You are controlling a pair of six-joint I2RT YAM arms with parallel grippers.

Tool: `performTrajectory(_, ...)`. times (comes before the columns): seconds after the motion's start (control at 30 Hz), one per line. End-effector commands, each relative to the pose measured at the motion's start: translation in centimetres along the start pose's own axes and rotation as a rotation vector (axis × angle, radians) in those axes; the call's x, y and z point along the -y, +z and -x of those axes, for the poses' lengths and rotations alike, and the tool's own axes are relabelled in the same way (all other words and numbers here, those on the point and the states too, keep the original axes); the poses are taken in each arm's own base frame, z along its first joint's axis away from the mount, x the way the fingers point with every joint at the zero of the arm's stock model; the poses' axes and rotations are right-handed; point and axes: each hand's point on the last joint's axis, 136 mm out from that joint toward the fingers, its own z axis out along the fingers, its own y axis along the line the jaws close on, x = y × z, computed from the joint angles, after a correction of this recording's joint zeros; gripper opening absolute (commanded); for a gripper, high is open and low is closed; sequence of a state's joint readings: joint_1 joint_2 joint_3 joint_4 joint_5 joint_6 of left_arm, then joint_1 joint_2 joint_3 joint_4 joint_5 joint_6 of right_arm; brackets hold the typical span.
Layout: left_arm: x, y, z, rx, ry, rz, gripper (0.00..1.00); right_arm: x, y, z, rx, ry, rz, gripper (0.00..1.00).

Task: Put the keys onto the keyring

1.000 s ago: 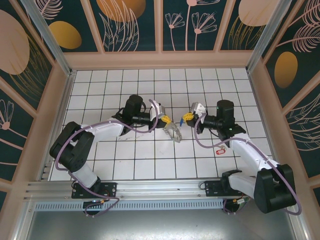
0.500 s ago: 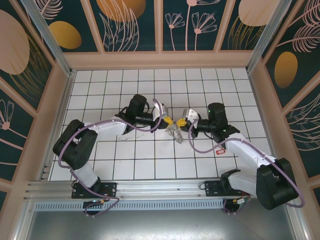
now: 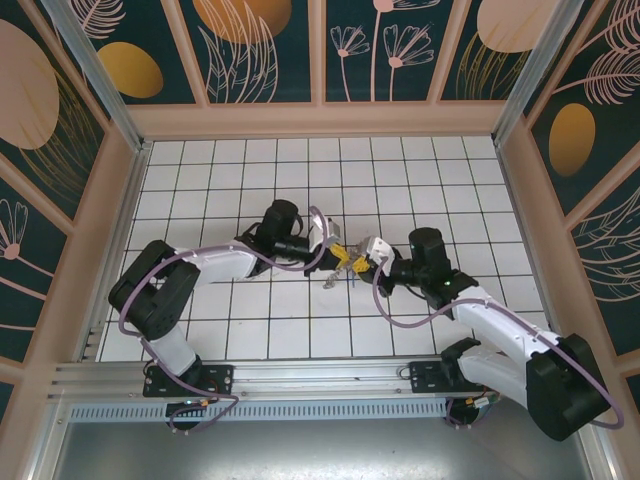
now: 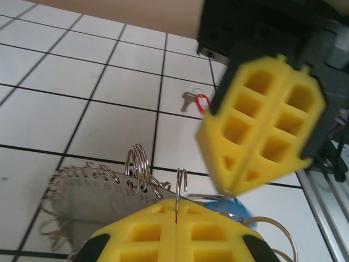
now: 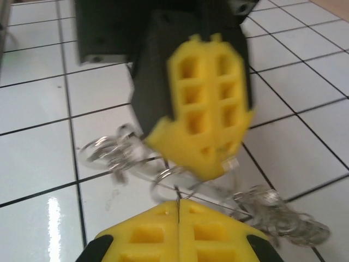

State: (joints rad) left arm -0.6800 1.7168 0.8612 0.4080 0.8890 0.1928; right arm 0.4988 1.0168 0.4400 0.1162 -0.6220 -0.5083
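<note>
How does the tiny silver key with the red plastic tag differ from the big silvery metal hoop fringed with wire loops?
The red-tagged silver key lies loose on a white tile, untouched; the silvery loop-fringed hoop is pinched by one wire loop in the shut left gripper. The key is far smaller than the hoop. Both are shiny metal.
</note>
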Motion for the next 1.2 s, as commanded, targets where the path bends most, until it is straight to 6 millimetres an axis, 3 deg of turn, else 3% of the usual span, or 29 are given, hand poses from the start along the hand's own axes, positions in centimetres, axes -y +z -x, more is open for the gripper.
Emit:
performTrajectory(0.0, 0.9, 0.8, -1.9, -0.027, -0.005, -0.034, 0.00, 1.7, -0.5, 0.1, -0.017, 0.064, -0.115, 0.00)
performTrajectory(0.17, 1.1, 0.7, -1.8, -0.016, 0.005, -0.023, 0.00, 2.0, -1.3, -0.5, -0.029, 0.124, -0.174, 0.00)
performTrajectory(0.33, 0.8, 0.7, -1.4, -0.007, 0.018, -0.007, 0.00, 0.8, -2.1, 0.9, 0.050, 0.082, -0.147, 0.00)
performTrajectory(0.77, -0.7, 0.5, 0.7, 0.073, 0.022, 0.078, 0.00, 0.2, -1.4, 1.3, 0.134, 0.104, -0.099, 0.00)
performTrajectory(1.17, -0.8, 0.7, 0.3, 0.058, 0.034, 0.072, 0.00, 0.8, -1.0, 2.3, 0.180, 0.084, -0.100, 0.00)
